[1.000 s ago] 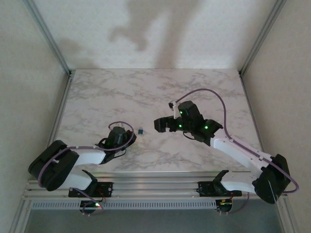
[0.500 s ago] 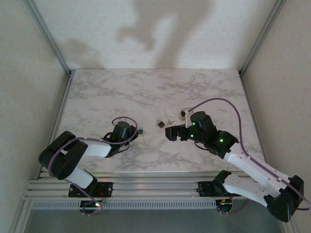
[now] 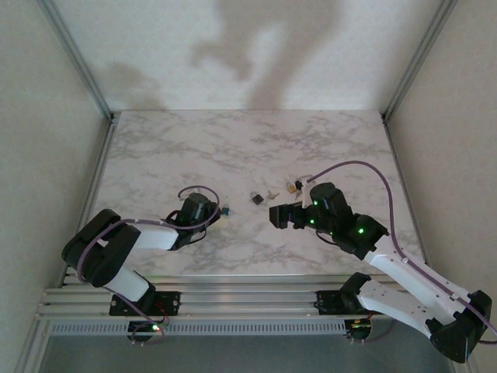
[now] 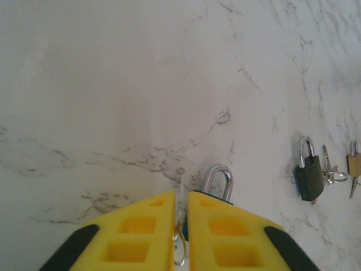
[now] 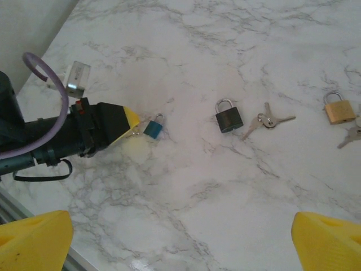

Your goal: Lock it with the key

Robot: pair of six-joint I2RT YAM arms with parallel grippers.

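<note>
The key (image 4: 180, 189) is a thin silvery blade on a small ring (image 4: 179, 251). It stands in the narrow slit between the yellow fingers (image 4: 135, 231) of my left gripper (image 4: 180, 197), whose jaws are almost together on it. The blue mini padlock (image 4: 221, 195) lies against the right finger, its steel shackle pointing away. Seen from above, the left gripper (image 3: 215, 211) is low on the table, touching that padlock (image 3: 226, 210). My right gripper (image 5: 180, 248) hangs wide open over bare marble, nothing between its fingertips (image 5: 34, 243); it is right of centre in the top view (image 3: 278, 215).
A black padlock (image 5: 228, 119) with a pair of ringed keys (image 5: 271, 119) lies mid-table. A brass padlock (image 5: 339, 110) with its own keys (image 5: 351, 135) is further right. The left arm's purple cable (image 5: 42, 84) loops above its wrist. The table's near edge (image 5: 17, 203) is close.
The right arm has drawn back toward the near right, uncovering the black and brass padlocks and their keys. The left arm has reached forward a little, up to the blue padlock.
</note>
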